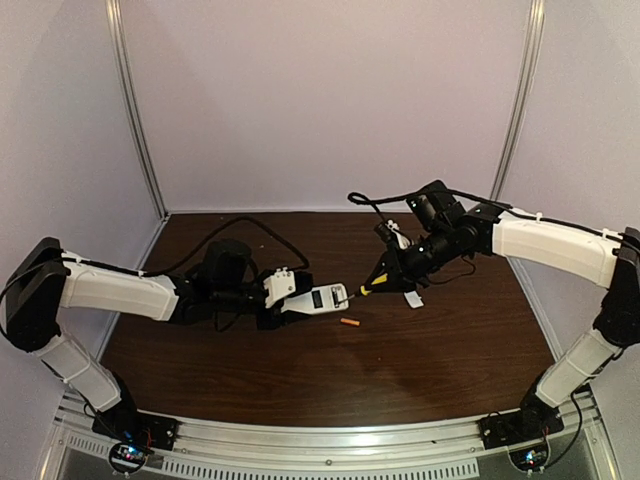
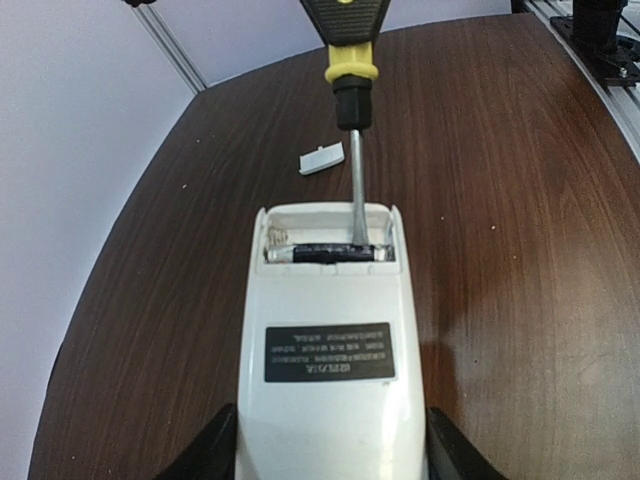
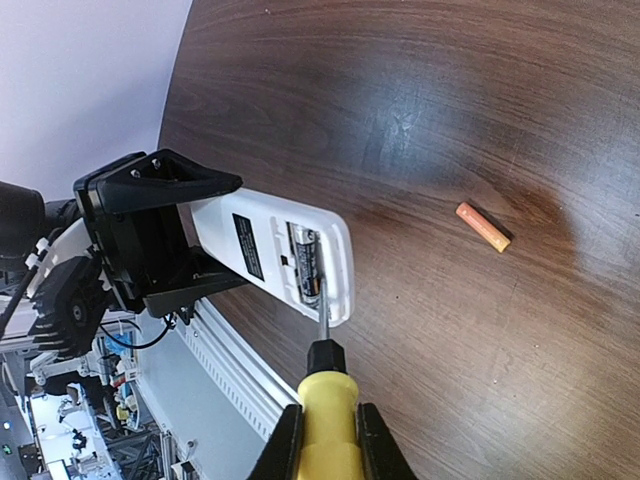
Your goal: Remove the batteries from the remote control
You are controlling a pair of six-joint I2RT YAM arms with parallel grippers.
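My left gripper (image 2: 330, 445) clamps the remote control (image 2: 330, 320), bay (image 2: 300, 222) open upward. My right gripper (image 3: 325, 440) pinches the screwdriver (image 3: 325, 400), tip inside the bay against the dark battery (image 2: 325, 254). The orange battery (image 3: 483, 227) lies on the table (image 1: 450, 350) near the remote.

screwdriver (image 2: 349, 70) tip in remote control (image 2: 330, 320) bay, battery (image 2: 325, 254) inside, other battery (image 3: 483, 227) on table (image 3: 560, 380)

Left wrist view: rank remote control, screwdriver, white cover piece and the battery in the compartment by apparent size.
1. remote control
2. screwdriver, cropped at the top
3. battery in the compartment
4. white cover piece
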